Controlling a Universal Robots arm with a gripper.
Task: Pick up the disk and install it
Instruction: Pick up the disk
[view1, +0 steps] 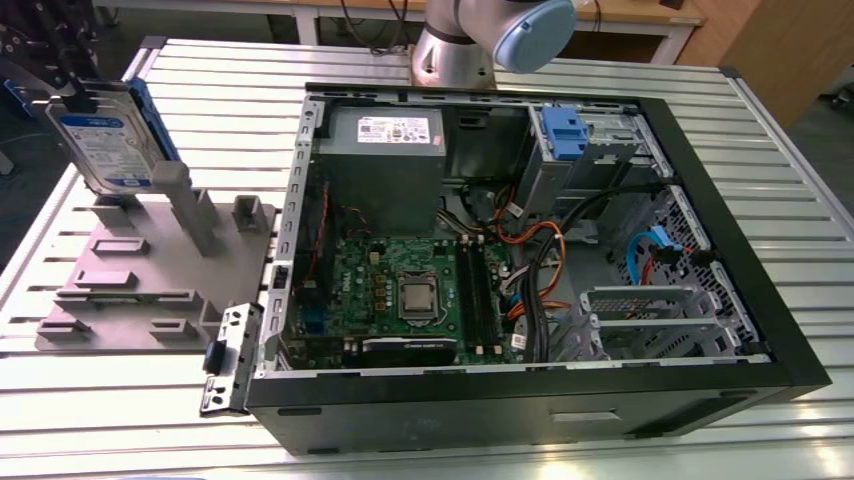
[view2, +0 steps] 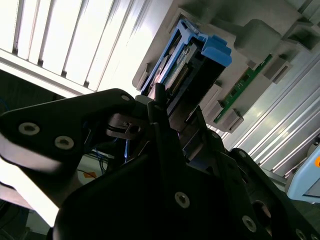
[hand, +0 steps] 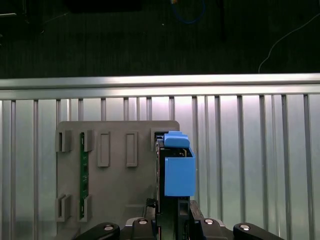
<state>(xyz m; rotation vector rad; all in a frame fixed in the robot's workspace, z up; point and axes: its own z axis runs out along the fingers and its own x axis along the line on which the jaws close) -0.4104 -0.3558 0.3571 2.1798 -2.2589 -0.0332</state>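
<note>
The disk (view1: 114, 145), silver-grey with a white-and-blue label and blue side rails, stands on edge and slightly tilted over the grey fixture block (view1: 147, 270) at the exterior view's left. My gripper (view1: 91, 102) comes in at its upper end, one finger on each flat side, and looks shut on it. In the first wrist view the disk's blue rail end (hand: 179, 170) rises straight out of the gripper (hand: 170, 212). The second wrist view has the disk (view2: 202, 57) running away from the dark fingers (view2: 165, 130). I cannot tell whether its lower edge still touches the block.
An open computer case (view1: 747, 290) fills the middle and the exterior view's right, with a power-supply box (view1: 380, 135), a motherboard (view1: 400, 290) and a drive cage holding a blue-fronted caddy (view1: 566, 135). A green memory stick (hand: 84, 175) sits in the block. The arm's base (view1: 461, 50) stands behind the case.
</note>
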